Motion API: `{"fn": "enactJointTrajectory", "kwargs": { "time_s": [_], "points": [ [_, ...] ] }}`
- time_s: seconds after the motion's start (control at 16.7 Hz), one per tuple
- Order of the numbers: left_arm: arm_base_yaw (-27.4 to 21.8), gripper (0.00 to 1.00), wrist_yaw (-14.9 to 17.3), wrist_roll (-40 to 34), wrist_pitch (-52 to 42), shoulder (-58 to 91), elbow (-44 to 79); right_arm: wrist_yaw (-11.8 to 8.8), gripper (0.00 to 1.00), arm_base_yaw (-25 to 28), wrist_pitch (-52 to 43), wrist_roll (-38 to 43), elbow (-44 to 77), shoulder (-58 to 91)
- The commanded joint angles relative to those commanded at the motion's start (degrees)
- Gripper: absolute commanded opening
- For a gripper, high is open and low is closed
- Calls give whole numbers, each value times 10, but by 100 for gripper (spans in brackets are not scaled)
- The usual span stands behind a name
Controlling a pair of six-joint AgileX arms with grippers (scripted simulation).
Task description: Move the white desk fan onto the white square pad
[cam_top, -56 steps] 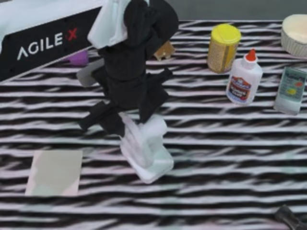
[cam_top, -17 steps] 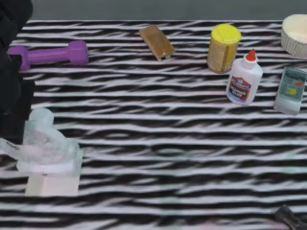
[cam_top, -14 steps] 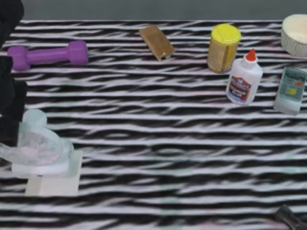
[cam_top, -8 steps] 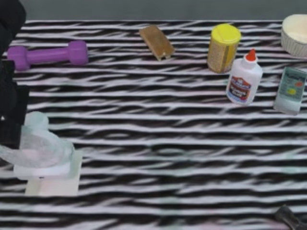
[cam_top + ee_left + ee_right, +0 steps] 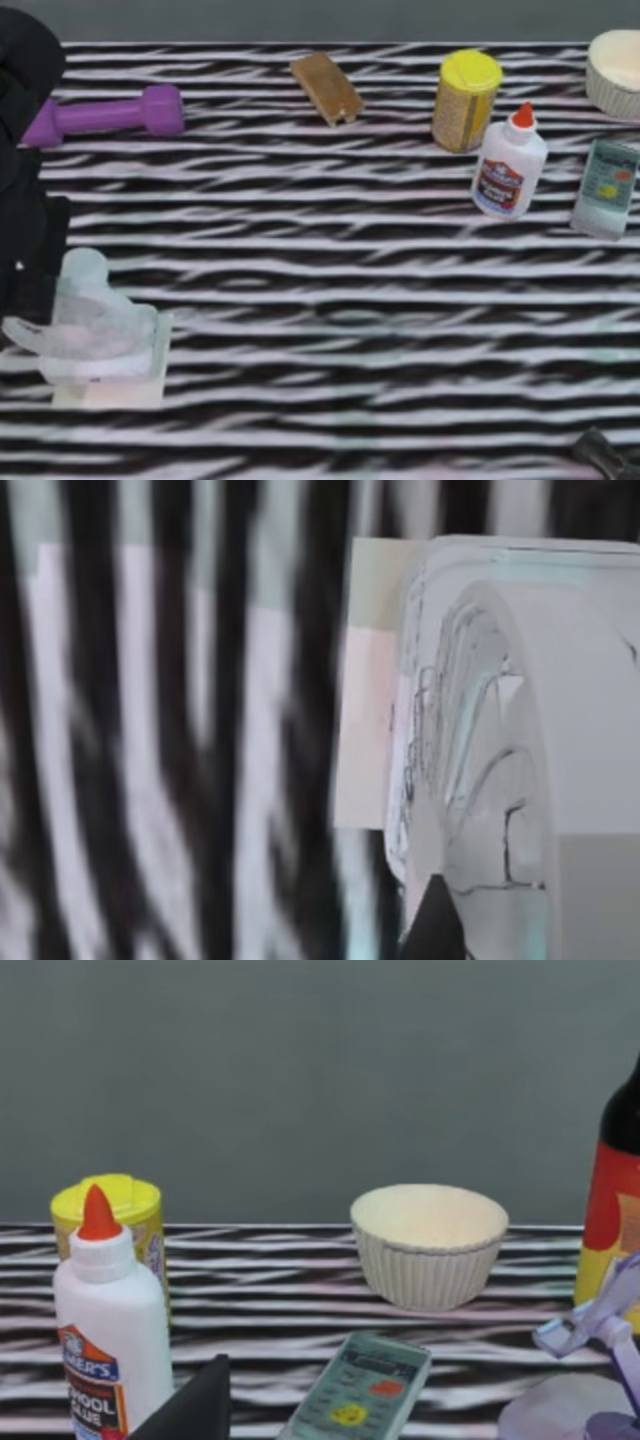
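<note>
The fan (image 5: 85,330) sat on the pad (image 5: 158,370), just beside the left end effector (image 5: 25,285), whose grip I could not tell.

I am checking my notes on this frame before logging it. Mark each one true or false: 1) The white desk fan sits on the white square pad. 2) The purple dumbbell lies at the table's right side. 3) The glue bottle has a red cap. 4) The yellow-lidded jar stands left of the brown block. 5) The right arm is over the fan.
1) True: the white desk fan rests on the white square pad, overhanging its left edge.
2) False: the purple dumbbell lies at the far left.
3) True: the glue bottle has a red cap.
4) False: the yellow-lidded jar stands right of the brown block.
5) False: the left arm is beside the fan; the right end effector is parked at the near right corner.
</note>
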Motion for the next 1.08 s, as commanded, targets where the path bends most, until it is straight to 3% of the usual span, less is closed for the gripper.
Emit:
{"fn": "enactJointTrajectory", "kwargs": {
  "time_s": [0.78,1.08],
  "points": [
    [0,98,0,0,0,0,0,0,100,0,0,0,0,0],
    [0,100,0,0,0,0,0,0,100,0,0,0,0,0]
  ]
}}
